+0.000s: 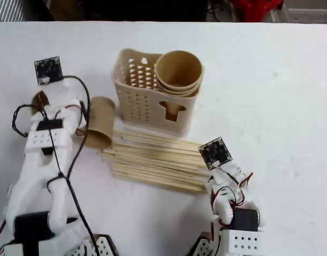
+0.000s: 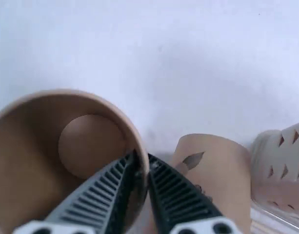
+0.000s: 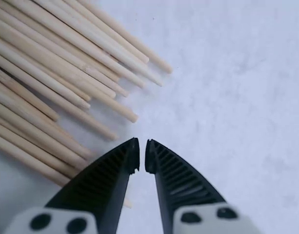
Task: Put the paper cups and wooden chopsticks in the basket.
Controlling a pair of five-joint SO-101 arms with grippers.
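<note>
Looks partly done: basket (image 1: 152,114) upright, stack of cups (image 1: 178,72) nested in one compartment. Left to load: chopsticks (image 1: 152,160) piled on the table (image 1: 270,80) just in front of it, loose cup (image 1: 99,122) on its side beside basket and pile, second cup (image 2: 66,146) pinched at the rim by left gripper (image 2: 142,168). Right gripper (image 3: 139,156) closed, empty, at the chopstick ends.

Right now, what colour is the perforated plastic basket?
The perforated plastic basket is cream; clearest in the high view.
</note>
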